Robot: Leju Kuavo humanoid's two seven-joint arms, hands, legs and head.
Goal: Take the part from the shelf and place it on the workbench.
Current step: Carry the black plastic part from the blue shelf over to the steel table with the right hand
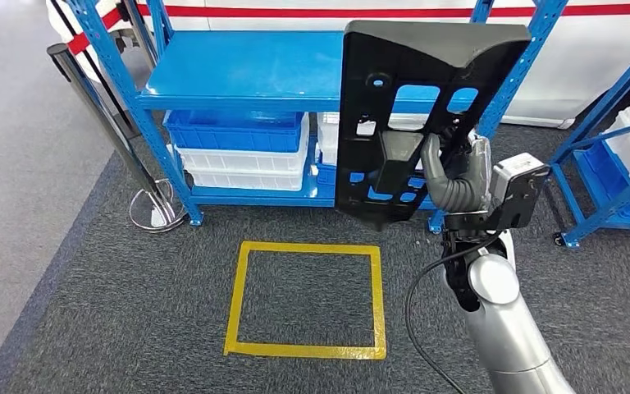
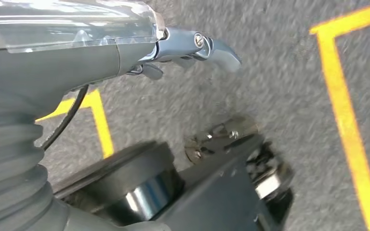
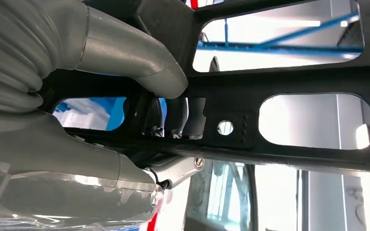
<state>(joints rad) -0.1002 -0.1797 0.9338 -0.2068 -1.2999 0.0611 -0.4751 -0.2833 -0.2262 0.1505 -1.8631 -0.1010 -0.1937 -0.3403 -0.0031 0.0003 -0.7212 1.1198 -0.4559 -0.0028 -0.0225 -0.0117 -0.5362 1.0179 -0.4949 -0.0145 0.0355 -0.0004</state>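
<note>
The part (image 1: 402, 90) is a large flat black plastic panel with several cut-out windows. My right hand (image 1: 455, 176) grips it by a bar near its lower middle and holds it upright in the air, in front of the blue shelf (image 1: 246, 70). In the right wrist view the thumb and fingers of the right hand (image 3: 125, 53) wrap a rib of the part (image 3: 294, 82). My left hand (image 2: 125, 43) hangs over the grey carpet, fingers stretched out and holding nothing.
A yellow tape square (image 1: 308, 300) marks the carpet before the shelf. A blue bin (image 1: 238, 131) and a white bin (image 1: 246, 168) sit on the lower level. A stanchion post (image 1: 107, 123) stands left. A second blue rack (image 1: 623, 156) stands right.
</note>
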